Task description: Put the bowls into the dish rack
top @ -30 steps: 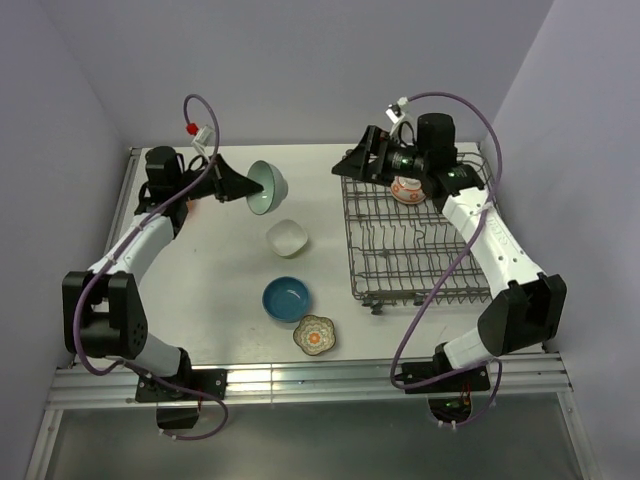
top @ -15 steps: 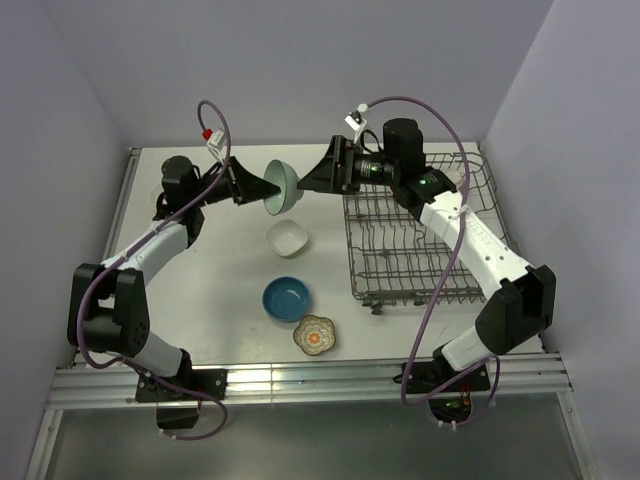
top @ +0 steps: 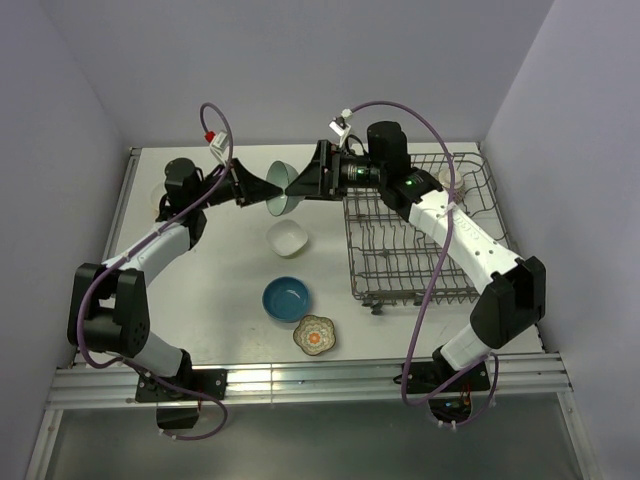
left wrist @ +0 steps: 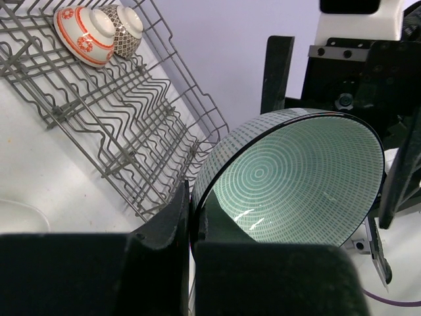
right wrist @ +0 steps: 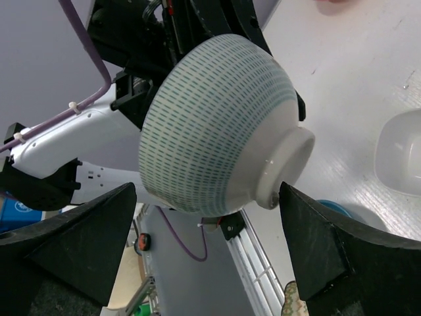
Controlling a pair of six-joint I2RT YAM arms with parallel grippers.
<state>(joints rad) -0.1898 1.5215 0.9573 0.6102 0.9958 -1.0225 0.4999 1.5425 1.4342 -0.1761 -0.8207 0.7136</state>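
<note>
Bowls lay in three places. The pale teal bowl (top: 283, 187) hung in the air over the far middle of the tabletop (top: 210, 300), tipped on its side with its mouth facing left and its foot facing right. The left tool (top: 266, 189) was pinched shut on its rim, one finger inside the bowl and one outside. The right tool (top: 303, 183) met it from the right with its jaws spread wide on either side of the bowl's foot and outer wall. The right wrist view showed a gap beside the left finger. Whether the other finger touched the foot could not be told.

The dish rack (top: 390, 250) stood on the right half of the tabletop. At its far end the orange-white bowl (left wrist: 84, 29) and the grey patterned bowl (left wrist: 126, 25) leaned side by side, touching.

Left of the rack, upright on the tabletop, sat the white squarish bowl (top: 287, 238). The deep blue bowl (top: 287, 299) sat nearer, and the scalloped floral bowl (top: 316, 335) was nearest, just beside the blue one.
</note>
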